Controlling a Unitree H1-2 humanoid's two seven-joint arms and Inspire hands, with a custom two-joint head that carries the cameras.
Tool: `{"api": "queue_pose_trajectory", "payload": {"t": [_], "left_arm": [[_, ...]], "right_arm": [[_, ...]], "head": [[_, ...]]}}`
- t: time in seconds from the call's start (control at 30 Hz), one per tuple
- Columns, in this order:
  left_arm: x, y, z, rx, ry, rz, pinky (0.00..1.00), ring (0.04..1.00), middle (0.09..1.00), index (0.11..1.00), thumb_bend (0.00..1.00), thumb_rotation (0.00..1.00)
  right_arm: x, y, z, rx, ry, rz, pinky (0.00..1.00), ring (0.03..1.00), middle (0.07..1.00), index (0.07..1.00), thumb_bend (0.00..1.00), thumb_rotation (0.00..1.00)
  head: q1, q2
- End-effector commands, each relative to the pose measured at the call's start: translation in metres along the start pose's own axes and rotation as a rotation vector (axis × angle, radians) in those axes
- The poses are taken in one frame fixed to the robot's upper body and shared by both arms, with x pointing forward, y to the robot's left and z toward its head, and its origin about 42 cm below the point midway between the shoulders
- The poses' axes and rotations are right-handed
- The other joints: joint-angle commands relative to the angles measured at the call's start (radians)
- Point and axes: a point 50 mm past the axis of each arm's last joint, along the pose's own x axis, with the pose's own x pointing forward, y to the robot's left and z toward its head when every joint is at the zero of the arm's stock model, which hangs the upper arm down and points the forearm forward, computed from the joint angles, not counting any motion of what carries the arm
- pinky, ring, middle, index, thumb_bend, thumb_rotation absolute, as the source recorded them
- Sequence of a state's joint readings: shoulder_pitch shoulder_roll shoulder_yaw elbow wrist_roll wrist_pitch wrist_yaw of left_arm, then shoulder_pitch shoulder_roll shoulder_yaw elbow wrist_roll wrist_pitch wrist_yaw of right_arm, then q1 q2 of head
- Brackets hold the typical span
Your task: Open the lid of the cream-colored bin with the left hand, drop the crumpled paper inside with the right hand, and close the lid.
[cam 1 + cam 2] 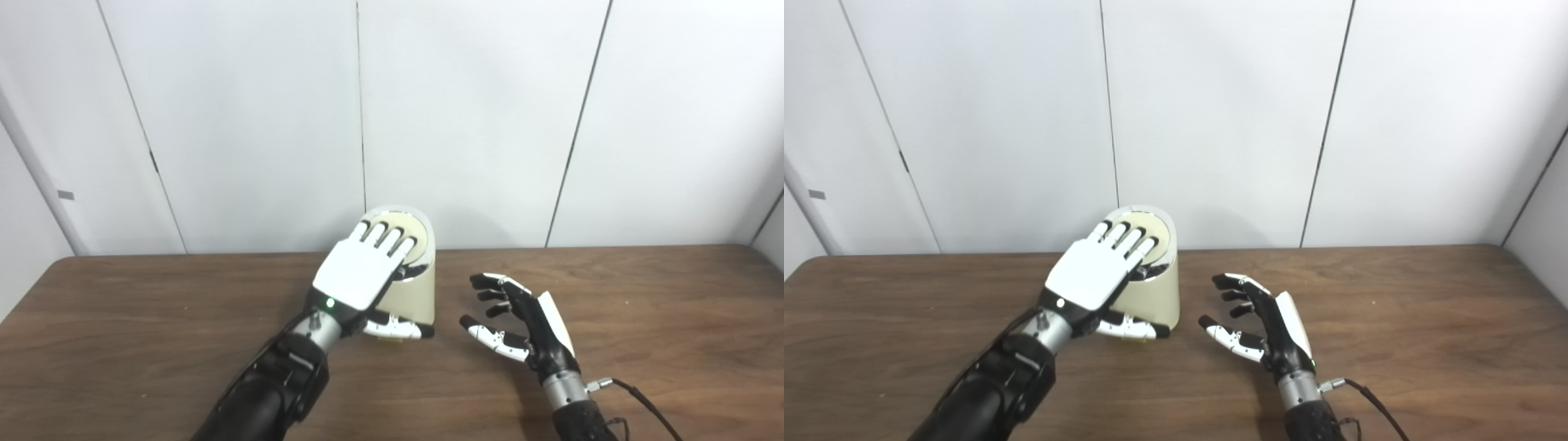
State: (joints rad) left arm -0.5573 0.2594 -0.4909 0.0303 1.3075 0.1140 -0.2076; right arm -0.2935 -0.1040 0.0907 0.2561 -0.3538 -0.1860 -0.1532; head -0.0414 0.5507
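Left eye view: small cream-coloured plastic bin (416, 294) with round lid (411, 236) stands on brown wood-grain table (643, 306), near back wall. Left hand (361, 272) lies palm-down on lid, fingers (392, 237) flat and spread, thumb across bin's front. Right hand (520, 321) just beside bin, empty, fingers curled apart. Crumpled paper not visible.

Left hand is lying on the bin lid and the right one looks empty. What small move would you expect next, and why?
Probably the left hand lifts off the lid and draws back. The lid looks down on the cream-colored bin, the right hand is open beside it holding nothing, and no crumpled paper shows on the table, so the drop seems done.
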Motion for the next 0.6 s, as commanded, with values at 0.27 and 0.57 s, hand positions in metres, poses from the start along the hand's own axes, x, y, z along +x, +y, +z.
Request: {"api": "queue_pose_trajectory", "payload": {"t": [0.27, 0.57], "left_arm": [[0.01, 0.048, -0.015, -0.019, 0.074, 0.176, 1.0, 1.0, 1.0, 0.999, 0.79, 1.0], [-0.009, 0.066, -0.007, -0.074, 0.025, 0.262, 1.0, 0.951, 0.899, 0.911, 0.78, 1.0]], "right_arm": [[0.016, -0.007, 0.019, 0.007, -0.088, -0.028, 0.59, 0.727, 0.746, 0.729, 0.32, 0.3], [0.017, -0.006, 0.019, -0.01, -0.096, -0.031, 0.57, 0.708, 0.735, 0.722, 0.32, 0.28]], "head": [[0.002, 0.002], [0.003, -0.001]]}}
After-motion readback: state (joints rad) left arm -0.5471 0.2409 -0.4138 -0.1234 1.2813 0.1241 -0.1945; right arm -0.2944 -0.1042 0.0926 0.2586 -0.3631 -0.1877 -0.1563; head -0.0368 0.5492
